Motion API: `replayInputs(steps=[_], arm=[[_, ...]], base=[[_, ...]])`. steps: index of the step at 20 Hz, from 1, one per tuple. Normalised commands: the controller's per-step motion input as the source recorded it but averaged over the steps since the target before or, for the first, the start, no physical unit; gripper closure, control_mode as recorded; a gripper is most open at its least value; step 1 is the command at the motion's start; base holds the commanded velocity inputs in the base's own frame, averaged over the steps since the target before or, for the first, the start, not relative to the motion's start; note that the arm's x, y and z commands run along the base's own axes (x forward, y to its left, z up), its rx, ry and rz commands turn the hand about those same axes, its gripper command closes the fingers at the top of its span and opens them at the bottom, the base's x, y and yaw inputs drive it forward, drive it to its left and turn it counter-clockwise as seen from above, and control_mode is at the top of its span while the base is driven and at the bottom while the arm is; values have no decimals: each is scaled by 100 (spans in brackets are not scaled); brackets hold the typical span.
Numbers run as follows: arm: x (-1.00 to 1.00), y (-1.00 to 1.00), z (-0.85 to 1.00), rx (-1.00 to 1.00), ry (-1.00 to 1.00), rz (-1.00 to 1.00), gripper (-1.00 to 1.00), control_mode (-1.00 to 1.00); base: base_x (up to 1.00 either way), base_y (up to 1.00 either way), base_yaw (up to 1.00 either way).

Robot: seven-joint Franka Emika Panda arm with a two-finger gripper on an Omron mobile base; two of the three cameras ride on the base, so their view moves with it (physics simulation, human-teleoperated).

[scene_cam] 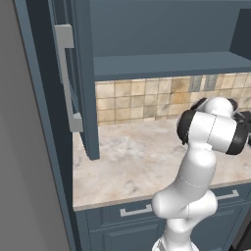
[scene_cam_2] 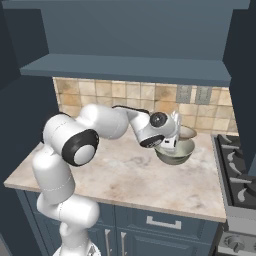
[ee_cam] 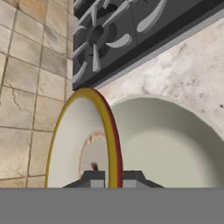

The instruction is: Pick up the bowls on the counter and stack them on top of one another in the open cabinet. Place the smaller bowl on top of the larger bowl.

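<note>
I see cabinet (scene_cam_2: 125,67) open, shelf bare, nothing stacked yet. Tabletop (scene_cam_2: 125,180) carries both bowls at far right, near stove (scene_cam_2: 235,165). Larger bowl (scene_cam_2: 175,152) sits upright on tabletop; smaller bowl (ee_cam: 74,144) just beside it against backsplash (scene_cam_2: 115,97). My end effector (ee_cam: 114,177) clamped on smaller bowl's yellow-and-red rim, one finger each side of wall. Judgement: task at first grasp; can't tell if lifted. Both bowls left to shelve, larger should go first.
</note>
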Motion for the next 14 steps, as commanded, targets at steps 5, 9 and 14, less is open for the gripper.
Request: replayInputs(steps=[5,9,14], arm=[[7,7,-13,0,0,0,100,-100],[10,0,-17,0,-1,0,100,-100],[11,0,-29,0,0,0,100,-100]], base=[[0,0,0],[0,0,0],[0,0,0]])
